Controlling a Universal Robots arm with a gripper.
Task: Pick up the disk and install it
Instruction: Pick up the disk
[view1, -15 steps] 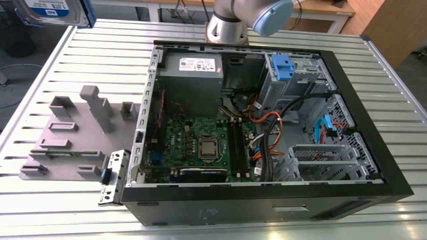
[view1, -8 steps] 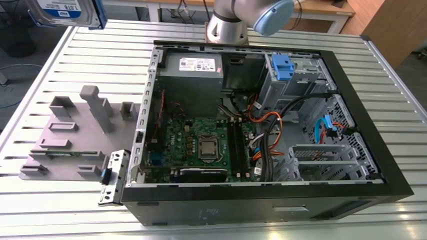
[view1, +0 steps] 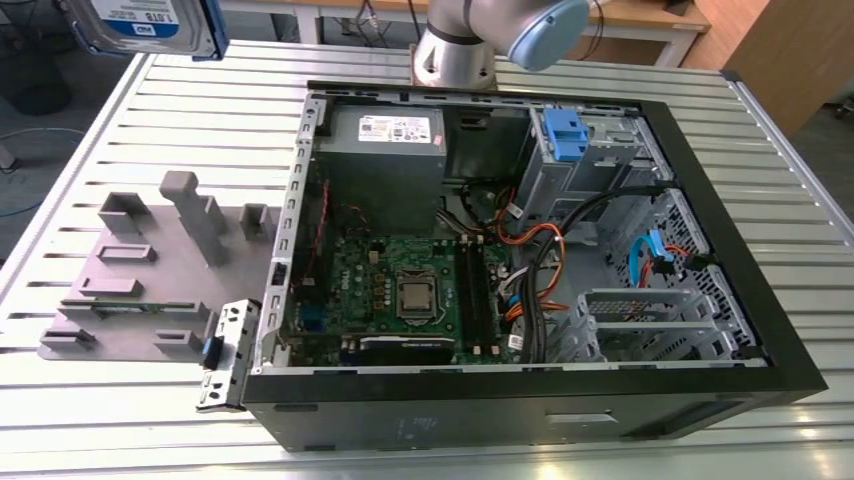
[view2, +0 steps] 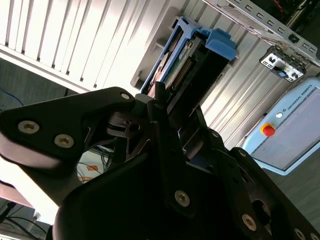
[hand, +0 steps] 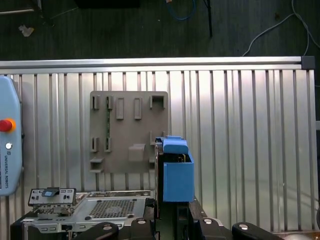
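Note:
The disk (view1: 144, 24), silver with a white-and-blue label and a blue carrier bracket, hangs high over the table's far corner at the exterior view's left. In both wrist views it stands on edge between the black fingers, blue carrier (hand: 177, 172) outward, and its connector edge (view2: 182, 70) shows. My gripper (view2: 172, 107) is shut on the disk, well above the slatted table and beside the grey fixture plate (hand: 129, 131). The gripper (hand: 172, 212) body sits just behind the carrier. The drive cage (view1: 567, 140) with its blue handle stands in the open computer case (view1: 534, 400), far from the disk.
The case lies open on the slatted aluminium table (view1: 787, 190), with a grey power supply box (view1: 387, 135), motherboard (view1: 400, 290) and loose cables inside. A grey fixture plate (view1: 147, 270) with upright pegs lies beside it. A teach pendant (hand: 7, 145) rests near the table edge.

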